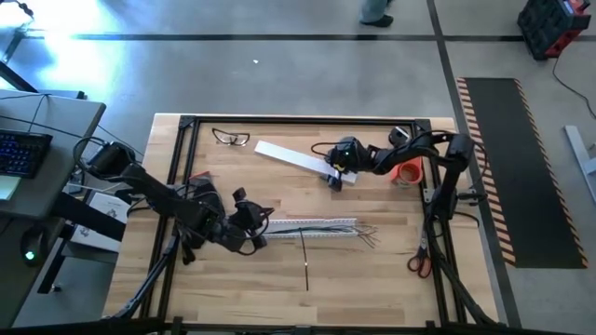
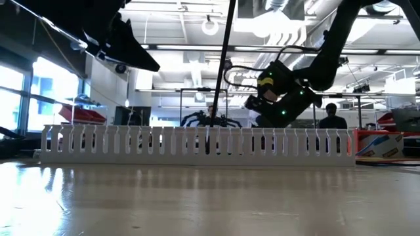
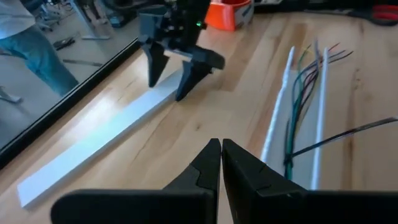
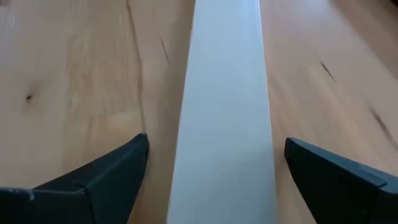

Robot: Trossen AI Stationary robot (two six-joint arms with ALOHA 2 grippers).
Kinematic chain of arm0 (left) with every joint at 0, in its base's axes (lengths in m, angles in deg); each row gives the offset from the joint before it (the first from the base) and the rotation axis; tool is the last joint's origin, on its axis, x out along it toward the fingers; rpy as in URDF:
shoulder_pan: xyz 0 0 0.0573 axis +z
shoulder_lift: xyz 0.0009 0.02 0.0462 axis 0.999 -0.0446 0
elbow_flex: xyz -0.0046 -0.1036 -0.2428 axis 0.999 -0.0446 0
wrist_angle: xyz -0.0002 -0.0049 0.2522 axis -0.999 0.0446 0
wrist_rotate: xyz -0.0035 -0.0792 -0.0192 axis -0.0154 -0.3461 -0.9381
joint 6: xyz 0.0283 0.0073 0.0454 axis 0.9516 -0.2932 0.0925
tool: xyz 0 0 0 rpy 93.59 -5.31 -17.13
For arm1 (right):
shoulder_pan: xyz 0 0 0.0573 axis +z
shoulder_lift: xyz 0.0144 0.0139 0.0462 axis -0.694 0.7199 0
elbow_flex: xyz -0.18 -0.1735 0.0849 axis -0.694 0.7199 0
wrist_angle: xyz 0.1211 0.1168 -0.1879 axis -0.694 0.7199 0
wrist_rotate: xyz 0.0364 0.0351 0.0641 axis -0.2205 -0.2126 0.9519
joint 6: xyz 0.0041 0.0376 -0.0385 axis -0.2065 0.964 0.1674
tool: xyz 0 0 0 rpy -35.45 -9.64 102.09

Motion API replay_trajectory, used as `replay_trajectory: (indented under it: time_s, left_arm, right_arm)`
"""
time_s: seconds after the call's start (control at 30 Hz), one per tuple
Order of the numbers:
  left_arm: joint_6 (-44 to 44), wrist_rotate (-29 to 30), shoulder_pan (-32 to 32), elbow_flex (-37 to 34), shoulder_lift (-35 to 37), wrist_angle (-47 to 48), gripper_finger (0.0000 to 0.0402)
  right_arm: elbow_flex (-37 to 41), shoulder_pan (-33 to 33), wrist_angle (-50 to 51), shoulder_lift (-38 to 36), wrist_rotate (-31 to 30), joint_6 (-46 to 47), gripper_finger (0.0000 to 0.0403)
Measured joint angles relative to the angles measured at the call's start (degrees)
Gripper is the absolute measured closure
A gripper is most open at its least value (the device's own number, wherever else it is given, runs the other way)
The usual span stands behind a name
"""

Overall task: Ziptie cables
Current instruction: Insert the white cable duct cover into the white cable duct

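- right gripper (image 1: 333,177) spread wide, fingers straddling the white cover strip (image 4: 224,118) at its 4 o'clock end, nothing clamped
- left gripper (image 3: 220,163) fingers pressed together, empty, just at 9 o'clock of the white channel (image 1: 312,225)
- cables (image 1: 321,226) lie along the channel, ends fanning at 3 o'clock
- ziptie (image 1: 304,259) around the cables, tail sticking up toward 6 o'clock from the channel
- safety glasses (image 1: 231,138) at 11 o'clock; scissors (image 1: 420,262) at 4 o'clock

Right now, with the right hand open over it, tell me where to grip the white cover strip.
Grip the white cover strip across its narrow width, near the end under the right hand, coming straight down. It lies flat on the table, and the open fingers already straddle its two long edges.
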Motion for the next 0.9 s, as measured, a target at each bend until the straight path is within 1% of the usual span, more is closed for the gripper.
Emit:
replay_trajectory:
  time_s: [0.1, 0.2, 0.27, 0.37, 0.57, 0.63, 0.73, 0.9]
  left_arm:
    - [-0.04, -1.16, -0.46, 0.0, -0.75, -1.62, 0.0402]
    - [0.38, -1.33, -1.0, 0.0, -1.02, -3.96, 0.0402]
    - [0.42, -1.34, -1.48, 0.0, -1.02, -4.55, 0.0402]
    - [0.42, -1.18, -2.33, 0.0, -1.04, -6.59, 0.0402]
    - [1.4, 0.22, -4.28, 0.0, -1.04, -8.74, 0.0402]
    - [1.54, 0.94, -4.62, 0.0, -1.04, -9.16, 0.0402]
    - [1.57, 0.98, -4.68, 0.0, -1.04, -9.66, 0.0402]
    - [1.47, 1.11, -4.67, 0.0, -1.04, -10.12, 0.0402]
  right_arm:
    - [-0.29, -0.61, 5.21, -0.34, 1.05, 0.27, 0.0055]
    - [-0.32, -0.34, 7.9, -0.36, 2.42, 0.84, 0.0075]
    - [0.23, 0.77, 8.17, -0.41, 1.39, 1.3, 0.009]
    - [3.33, 2.62, 3.55, -0.51, 0.0, 2.72, 0.0119]
    - [12.67, 6.52, -12.36, -0.54, -2.48, 8.47, 0.019]
    - [15.04, 8.02, -15.94, -0.54, -3.06, 9.97, 0.0194]
    - [16.59, 10.45, -18.5, -0.54, -4.82, 11.45, 0.0194]
    - [16.97, 14.06, -18.48, -0.86, -6.42, 12.52, 0.0194]
